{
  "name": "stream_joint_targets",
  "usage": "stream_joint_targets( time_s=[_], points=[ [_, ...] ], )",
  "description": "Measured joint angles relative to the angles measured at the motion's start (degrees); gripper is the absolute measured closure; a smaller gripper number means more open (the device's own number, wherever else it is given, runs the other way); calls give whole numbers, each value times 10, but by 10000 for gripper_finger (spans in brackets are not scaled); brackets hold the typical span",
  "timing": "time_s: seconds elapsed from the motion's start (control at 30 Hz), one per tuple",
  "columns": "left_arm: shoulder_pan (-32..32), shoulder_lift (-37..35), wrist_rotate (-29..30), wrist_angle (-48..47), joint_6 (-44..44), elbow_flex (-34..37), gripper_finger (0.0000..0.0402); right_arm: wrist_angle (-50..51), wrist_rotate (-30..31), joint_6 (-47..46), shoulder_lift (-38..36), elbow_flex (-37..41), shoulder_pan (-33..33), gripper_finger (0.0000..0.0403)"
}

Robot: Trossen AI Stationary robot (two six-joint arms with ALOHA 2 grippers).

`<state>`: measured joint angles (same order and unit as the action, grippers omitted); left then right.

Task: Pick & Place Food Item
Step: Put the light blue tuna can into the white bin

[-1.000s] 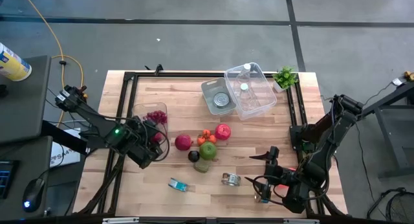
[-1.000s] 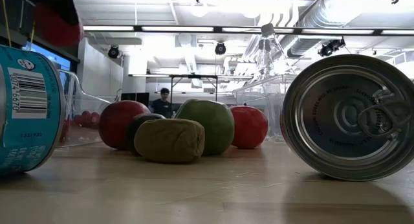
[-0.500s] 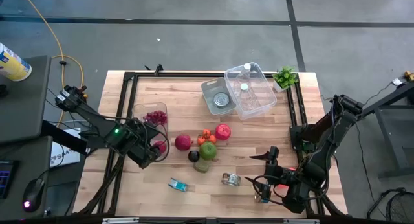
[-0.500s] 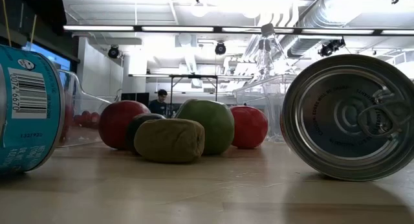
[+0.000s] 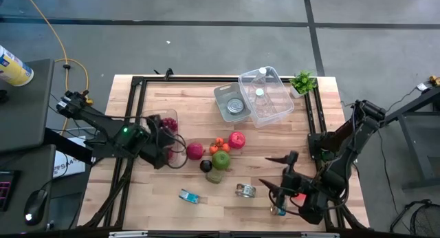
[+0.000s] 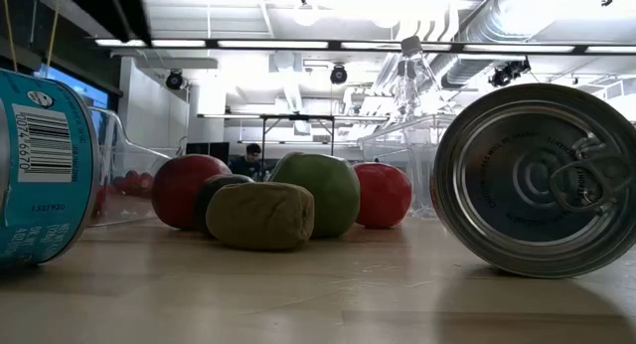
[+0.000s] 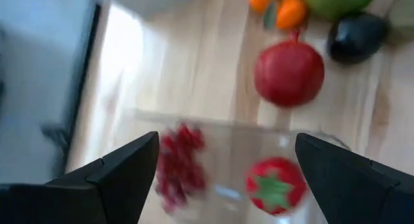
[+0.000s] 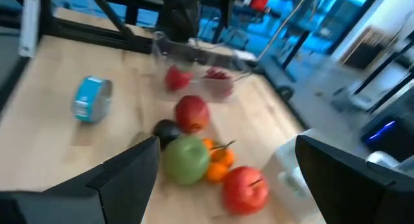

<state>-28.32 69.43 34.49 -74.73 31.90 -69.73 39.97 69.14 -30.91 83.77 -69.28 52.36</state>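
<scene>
Hovering with fingers spread and empty, left gripper point(image 7: 220, 179) sits directly over the strawberry point(image 7: 272, 184) in the clear container point(image 5: 159, 121); right gripper point(image 5: 278, 171), also spread, is well apart.

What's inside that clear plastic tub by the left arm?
The clear plastic tub holds a bunch of dark red grapes and a red strawberry with a green top. Anything beneath them is hidden.

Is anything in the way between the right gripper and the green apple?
Nothing visible. Bare table lies between the open right gripper and the green apple. The silver can lies off that line, nearer the table's front edge.
</scene>
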Motion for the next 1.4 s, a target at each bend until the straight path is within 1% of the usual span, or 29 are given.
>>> stream_joint_targets(
  time_s=[0.07, 0.13, 0.2, 0.27, 0.33, 0.47, 0.53, 0.67, 0.83, 0.93, 1.0, 1.07, 1.17, 1.27, 1.33, 1.4],
  points=[
    [1, 0, 1, 28, -70, 1, 50, -3, 18, 28, 0, 0, -7, 57],
    [1, 0, -17, 52, -135, 1, 50, -8, 25, 49, 0, 0, -15, 56],
    [1, 0, -35, 87, -172, 2, 50, -8, 20, 62, 0, 0, -25, 58],
    [-1, -2, -45, 113, -191, 2, 50, -9, 4, 64, 0, 0, -34, 58],
    [-4, -3, -43, 138, -195, 2, 50, -17, -19, 58, 0, 0, -45, 58],
    [-4, 3, -44, 173, -169, 2, 50, -12, -81, 60, 0, 0, -63, 58],
    [-4, 6, -45, 173, -173, 2, 50, -15, -97, 84, 0, 0, -73, 58],
    [-4, 14, -45, 180, -179, 2, 50, -19, -97, 102, -3, 0, -89, 59],
    [-4, 20, -45, 203, -143, 2, 50, -21, -93, 104, -6, 0, -98, 59],
    [-4, 22, -45, 223, -140, 2, 50, -22, -91, 104, -5, 0, -98, 59],
    [-4, 26, -45, 228, -146, 2, 50, -22, -93, 98, -5, 0, -98, 59],
    [-4, 28, -45, 228, -176, 2, 50, -23, -96, 82, -5, 0, -97, 59],
    [-4, 35, -73, 232, -228, 2, 50, -23, -96, 62, -5, 0, -94, 59],
    [-14, 39, -140, 233, -273, 2, 50, -28, -96, 57, -5, 0, -92, 59],
    [-24, 42, -170, 237, -278, 2, 50, -33, -97, 48, -5, 0, -91, 59],
    [-38, 46, -180, 237, -272, 2, 50, -37, -116, 32, -5, 0, -91, 59]
  ],
)
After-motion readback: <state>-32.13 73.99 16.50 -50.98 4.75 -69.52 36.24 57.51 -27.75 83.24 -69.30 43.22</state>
